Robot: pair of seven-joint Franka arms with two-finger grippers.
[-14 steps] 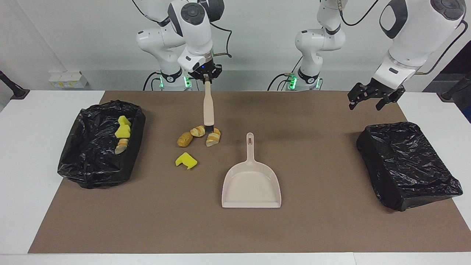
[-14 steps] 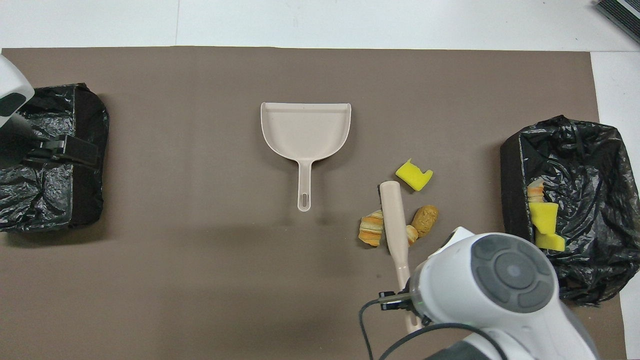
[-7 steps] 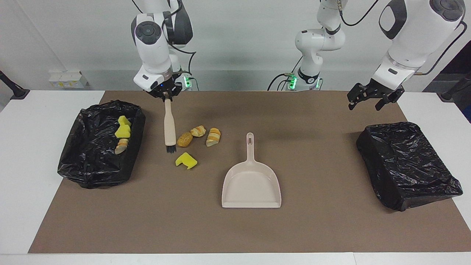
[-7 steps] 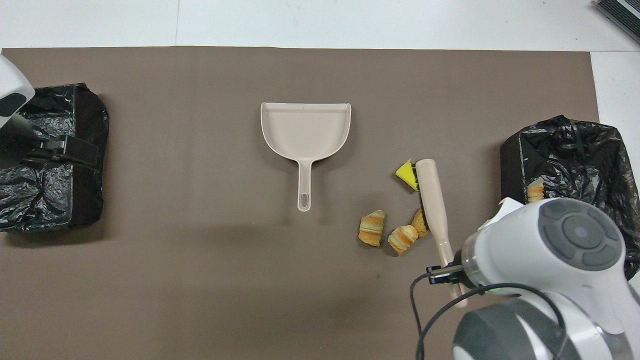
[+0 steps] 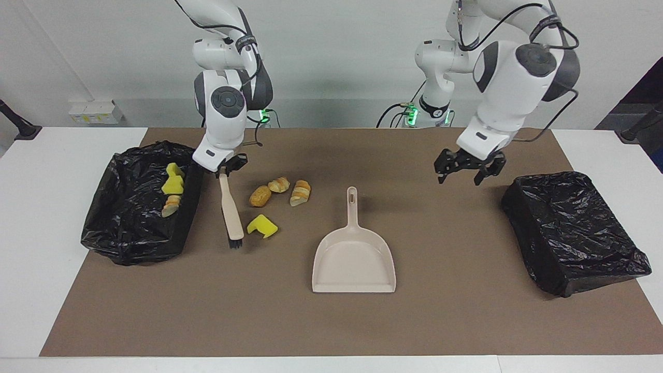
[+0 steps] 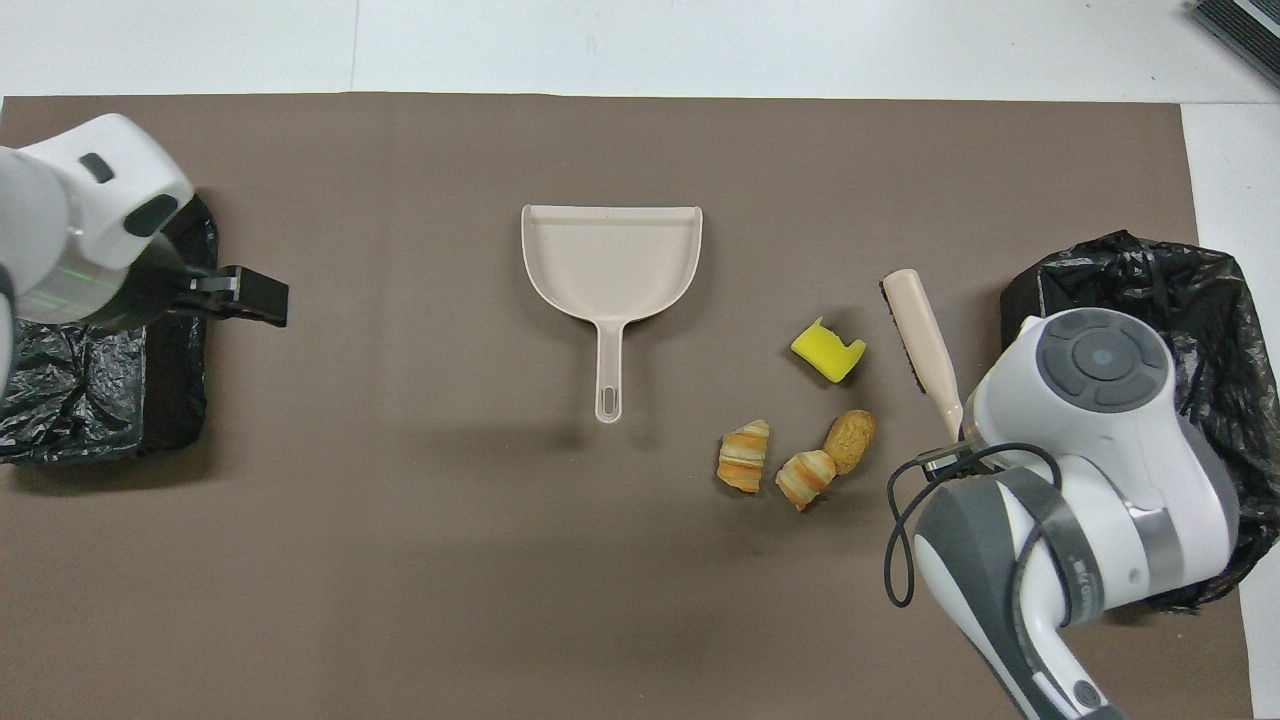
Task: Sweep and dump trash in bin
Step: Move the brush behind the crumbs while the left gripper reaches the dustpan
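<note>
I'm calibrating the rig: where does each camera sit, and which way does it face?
Facing view: high across the table, looking at both arm bases; right end effector holds the brush, left end effector hangs open.
Overhead view: above the robots' end, looking down; only arm heads show.
Shared: dustpan, yellow sponge, both bins, half a turn apart.

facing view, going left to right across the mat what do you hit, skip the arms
Trash-filled black bin → brush → yellow sponge → bread pieces → dustpan → second black bin.
</note>
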